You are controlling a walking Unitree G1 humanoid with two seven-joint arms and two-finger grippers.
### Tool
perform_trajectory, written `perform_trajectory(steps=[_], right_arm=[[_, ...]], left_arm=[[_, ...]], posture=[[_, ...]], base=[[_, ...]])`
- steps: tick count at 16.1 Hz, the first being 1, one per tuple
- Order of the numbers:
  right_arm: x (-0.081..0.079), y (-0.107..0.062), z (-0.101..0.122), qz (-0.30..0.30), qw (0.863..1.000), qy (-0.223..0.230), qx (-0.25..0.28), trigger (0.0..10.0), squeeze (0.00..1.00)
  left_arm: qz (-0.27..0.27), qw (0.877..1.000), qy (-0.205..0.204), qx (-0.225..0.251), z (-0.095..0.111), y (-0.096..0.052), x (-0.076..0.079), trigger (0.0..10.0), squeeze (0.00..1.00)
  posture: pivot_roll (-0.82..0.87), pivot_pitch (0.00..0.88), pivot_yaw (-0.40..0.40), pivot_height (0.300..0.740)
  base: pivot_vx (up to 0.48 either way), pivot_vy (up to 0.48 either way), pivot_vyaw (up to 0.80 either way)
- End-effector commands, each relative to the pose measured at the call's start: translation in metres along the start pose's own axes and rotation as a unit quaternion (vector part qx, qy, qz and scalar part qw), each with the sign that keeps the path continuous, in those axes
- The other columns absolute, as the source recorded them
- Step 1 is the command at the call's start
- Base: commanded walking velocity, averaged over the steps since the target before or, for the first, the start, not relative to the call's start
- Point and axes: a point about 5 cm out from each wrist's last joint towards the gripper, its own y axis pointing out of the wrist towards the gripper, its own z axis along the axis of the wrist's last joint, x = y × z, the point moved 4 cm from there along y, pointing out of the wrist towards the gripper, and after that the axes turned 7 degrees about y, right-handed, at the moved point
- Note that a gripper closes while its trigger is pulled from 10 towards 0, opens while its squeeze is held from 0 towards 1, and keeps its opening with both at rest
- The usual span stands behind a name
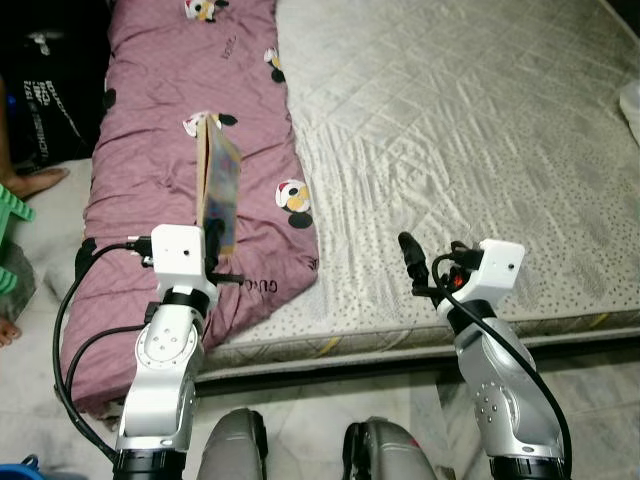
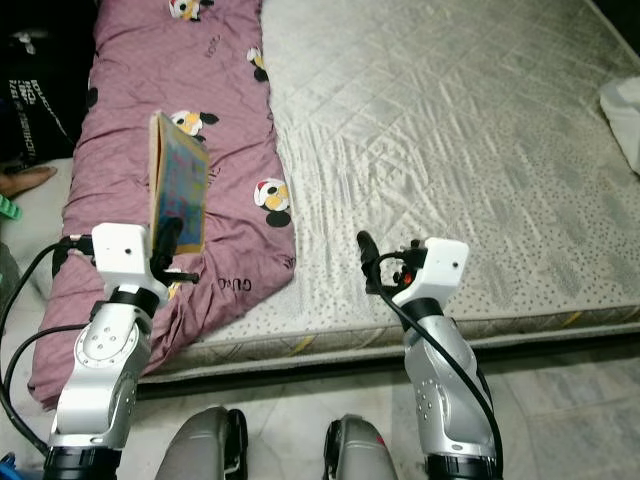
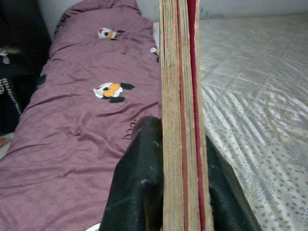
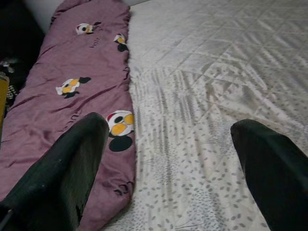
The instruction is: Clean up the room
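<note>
Your left end effector (image 3: 180, 192) is clamped on a thin book (image 2: 178, 195), one black finger (image 3: 137, 187) pressed against each cover. The book stands upright on edge above the purple quilt (image 1: 180, 130), its colourful cover facing right and its page edges turned toward your wrist camera. You hold it over the near left part of the bed, above the quilt's cartoon prints.

Your right end effector (image 4: 166, 163) is released, its two fingers spread wide with nothing between them. It hovers over the near edge of the white mattress (image 1: 470, 130), to the right of the quilt's lower corner and well apart from the book.

The quilt lies lengthwise along the left side of the mattress, running from the far end to the near edge, where it droops over the side. At the far left you can see a person's bare foot (image 1: 35, 182) on the floor beside a green plastic piece (image 1: 12, 205).
</note>
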Motion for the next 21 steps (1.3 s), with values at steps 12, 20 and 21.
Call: perform_trajectory(steps=[12, 20, 21], right_arm=[[0.034, -0.02, -0.004, -0.076, 0.993, -0.061, 0.065, 10.0, 0.0], [0.024, -0.013, -0.004, -0.043, 0.993, -0.091, 0.064, 10.0, 0.0], [0.025, -0.014, -0.004, -0.042, 0.993, -0.092, 0.063, 10.0, 0.0]], left_arm=[[0.021, 0.997, 0.058, -0.042, -0.041, -0.02, -0.014, 10.0, 0.0], [0.016, 0.998, 0.048, -0.023, -0.036, -0.014, -0.008, 10.0, 0.0], [0.018, 0.999, 0.044, -0.023, -0.036, -0.014, -0.008, 10.0, 0.0]], posture=[[-0.02, 0.053, 0.014, 0.74], [-0.02, 0.069, 0.001, 0.74], [-0.02, 0.072, 0.0, 0.74]], base=[[0.0, 0.0, 0.0], [0.0, -0.118, 0.0], [0.0, -0.405, 0.0]])
